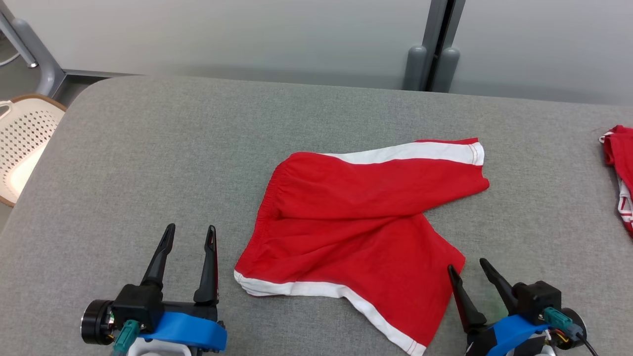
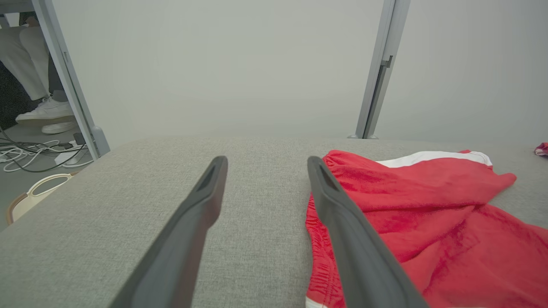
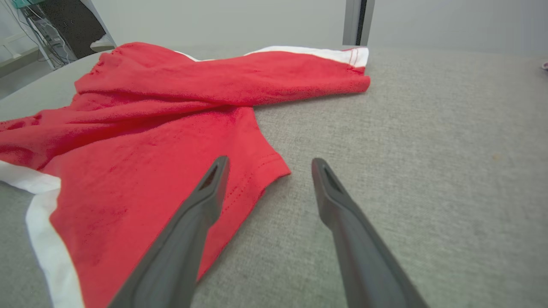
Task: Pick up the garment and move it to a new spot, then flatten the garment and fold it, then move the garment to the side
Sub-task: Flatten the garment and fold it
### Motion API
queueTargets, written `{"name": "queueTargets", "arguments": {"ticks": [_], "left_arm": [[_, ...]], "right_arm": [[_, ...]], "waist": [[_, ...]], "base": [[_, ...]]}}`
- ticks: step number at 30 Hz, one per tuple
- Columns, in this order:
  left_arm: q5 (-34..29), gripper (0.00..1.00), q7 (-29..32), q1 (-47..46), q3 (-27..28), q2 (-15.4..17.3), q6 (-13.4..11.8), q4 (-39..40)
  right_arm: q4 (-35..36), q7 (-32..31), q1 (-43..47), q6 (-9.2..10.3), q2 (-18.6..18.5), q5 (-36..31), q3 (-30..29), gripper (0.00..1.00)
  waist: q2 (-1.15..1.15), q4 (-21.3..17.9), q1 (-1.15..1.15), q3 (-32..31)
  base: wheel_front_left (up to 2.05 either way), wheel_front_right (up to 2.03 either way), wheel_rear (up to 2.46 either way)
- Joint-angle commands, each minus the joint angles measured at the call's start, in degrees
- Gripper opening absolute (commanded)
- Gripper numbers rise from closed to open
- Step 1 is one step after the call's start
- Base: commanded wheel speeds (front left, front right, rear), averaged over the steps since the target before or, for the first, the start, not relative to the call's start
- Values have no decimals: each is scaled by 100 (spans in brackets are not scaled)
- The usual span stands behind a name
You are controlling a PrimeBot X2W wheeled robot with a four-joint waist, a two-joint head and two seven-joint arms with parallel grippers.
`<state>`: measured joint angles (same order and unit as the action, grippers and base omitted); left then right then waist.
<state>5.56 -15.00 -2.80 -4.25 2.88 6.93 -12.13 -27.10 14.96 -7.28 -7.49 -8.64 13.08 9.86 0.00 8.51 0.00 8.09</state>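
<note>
Red shorts (image 1: 356,222) are being shown lying spread, somewhat rumpled, mid-bench (image 1: 148,173). The left hand (image 1: 192,228) is being held wide and empty just beside the waistband. The right hand (image 1: 467,263) is being held wide and empty just beside a leg hem. Another red garment (image 1: 620,168) is lying at the bench's right edge.
</note>
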Motion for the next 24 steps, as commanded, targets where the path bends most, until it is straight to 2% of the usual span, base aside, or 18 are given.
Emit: {"name": "queueTargets", "arguments": {"ticks": [1,9,10,11,13,20,24], "left_arm": [[27,100,-25,-89,-1,3,5,4],[44,100,-25,-121,-14,2,-23,5],[45,100,-26,-117,-11,2,-28,9],[47,100,-25,-111,-9,3,-33,14],[54,100,-25,-89,-3,2,-42,16],[42,100,-25,-44,8,4,-62,21],[47,100,-25,-33,-1,2,-62,6]], "right_arm": [[-176,16,-135,-1,27,-14,49,100],[-1031,8,-474,-1,173,34,320,98],[-1073,7,-505,-2,197,68,374,11],[-1091,8,-538,-2,209,85,392,0],[-1044,10,-593,-2,207,103,337,0],[-921,17,-660,-1,-260,76,-213,0],[-979,17,-729,-1,-451,105,-166,0]], "waist": [[0,57,0,49],[0,162,0,133],[0,160,0,135],[0,157,0,138],[0,144,0,133],[0,32,0,71],[0,-39,0,28]], "base": [[0,0,0],[0,0,0],[0,0,0],[0,0,0],[0,0,0],[0,0,0],[0,0,0]]}}
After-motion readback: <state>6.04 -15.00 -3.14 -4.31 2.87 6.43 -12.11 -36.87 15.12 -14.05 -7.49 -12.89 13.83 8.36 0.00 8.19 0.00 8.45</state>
